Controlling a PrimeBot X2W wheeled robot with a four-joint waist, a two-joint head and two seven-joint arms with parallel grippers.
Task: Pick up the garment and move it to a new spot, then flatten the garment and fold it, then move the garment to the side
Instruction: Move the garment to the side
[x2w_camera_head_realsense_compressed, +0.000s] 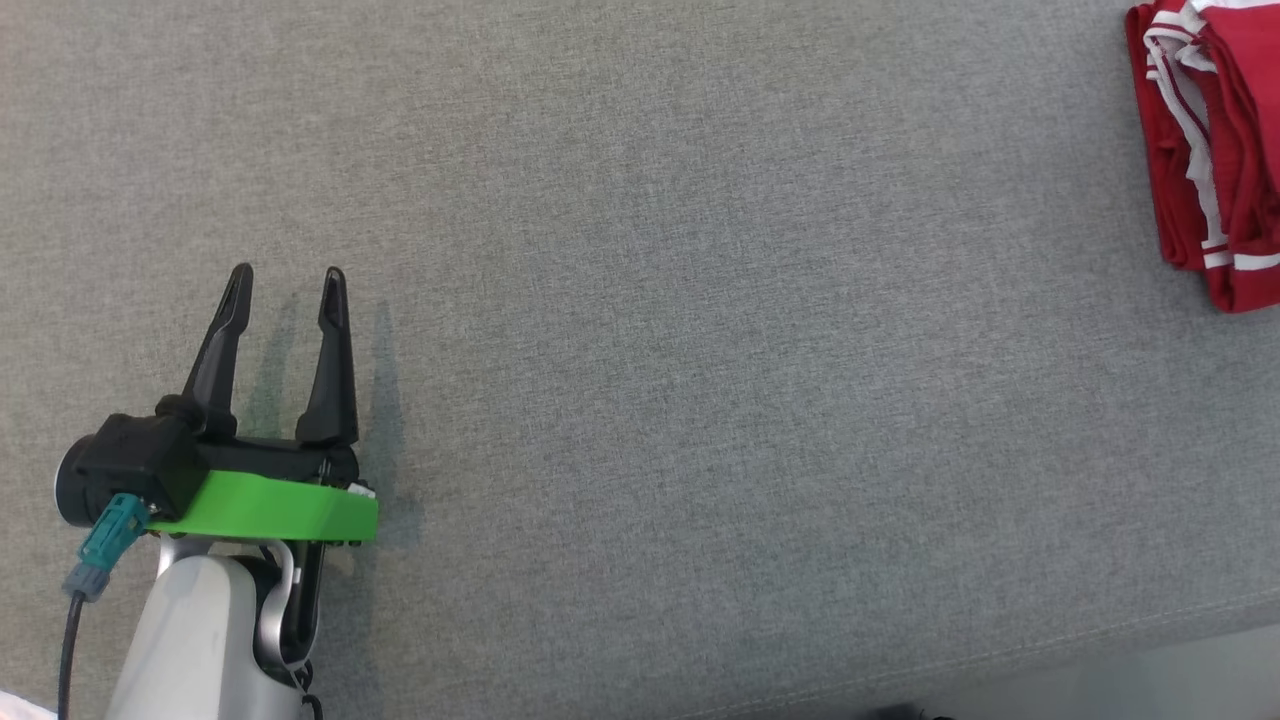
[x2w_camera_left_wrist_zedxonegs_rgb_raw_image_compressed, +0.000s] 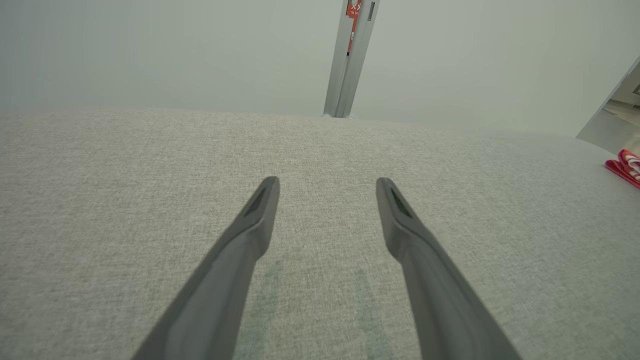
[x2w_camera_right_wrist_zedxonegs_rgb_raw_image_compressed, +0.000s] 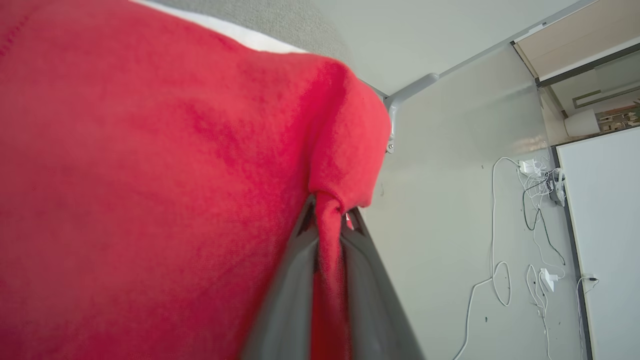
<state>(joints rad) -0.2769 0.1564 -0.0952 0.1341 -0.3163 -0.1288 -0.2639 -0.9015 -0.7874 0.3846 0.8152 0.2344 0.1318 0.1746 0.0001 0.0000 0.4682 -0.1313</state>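
The garment (x2w_camera_head_realsense_compressed: 1215, 150) is red with white stripes and lies folded in a bundle at the far right edge of the grey fabric surface (x2w_camera_head_realsense_compressed: 700, 300). In the right wrist view my right gripper (x2w_camera_right_wrist_zedxonegs_rgb_raw_image_compressed: 330, 215) is shut on a pinched fold of the garment (x2w_camera_right_wrist_zedxonegs_rgb_raw_image_compressed: 150, 175), whose red cloth spreads across the left of that view. My left gripper (x2w_camera_head_realsense_compressed: 288, 285) hovers low over the surface at the lower left, open, with nothing between its fingers. In the left wrist view the left gripper (x2w_camera_left_wrist_zedxonegs_rgb_raw_image_compressed: 327, 187) points across bare fabric, and a sliver of the garment (x2w_camera_left_wrist_zedxonegs_rgb_raw_image_compressed: 625, 167) shows at the right edge.
The surface's front seam (x2w_camera_head_realsense_compressed: 1000, 660) runs along the lower right, with pale floor beyond it. A metal post (x2w_camera_left_wrist_zedxonegs_rgb_raw_image_compressed: 350, 55) stands behind the far edge. White cables (x2w_camera_right_wrist_zedxonegs_rgb_raw_image_compressed: 525, 240) trail over the floor beside the surface's right side.
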